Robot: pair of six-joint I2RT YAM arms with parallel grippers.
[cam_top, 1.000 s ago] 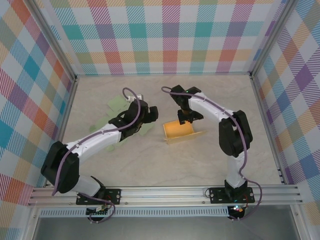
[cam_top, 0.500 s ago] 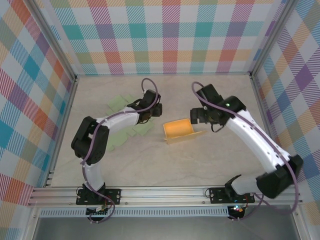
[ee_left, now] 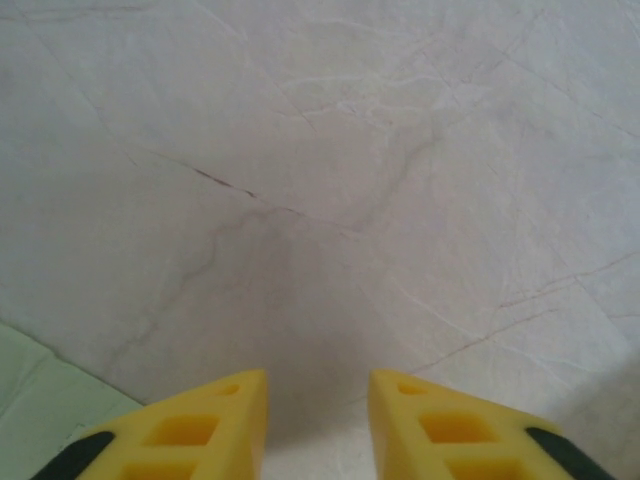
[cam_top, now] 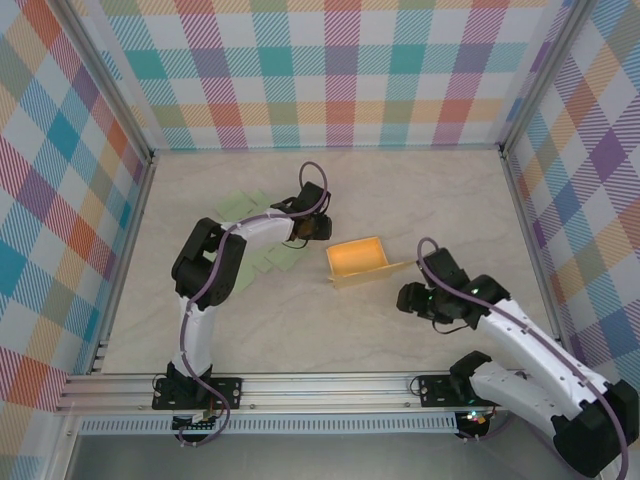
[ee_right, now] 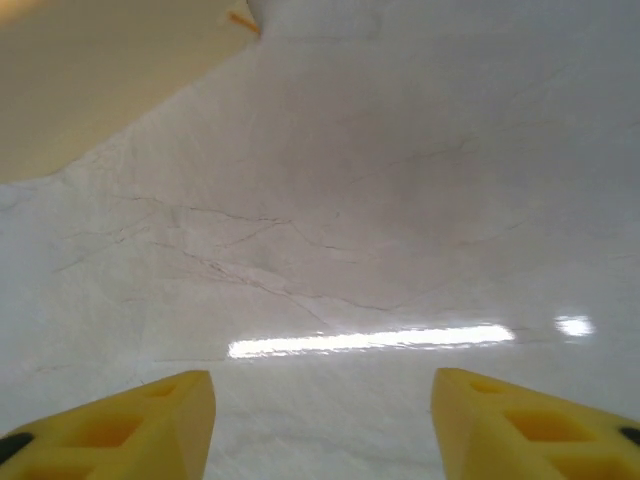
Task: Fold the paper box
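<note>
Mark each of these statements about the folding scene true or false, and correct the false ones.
1. The yellow paper box sits on the marble-patterned table, and neither pincer touches it. True.
2. The right pincer grips the box's side flap. False: its fingers stand wide apart over bare table, with the box off to one side.
3. In the top view, pale green flat paper sheets lie to the left of the yellow box. True.
4. The left pincer holds a green sheet. False: there is a gap between its fingers with nothing in it, and a green sheet only shows at the corner of the left wrist view.
</note>
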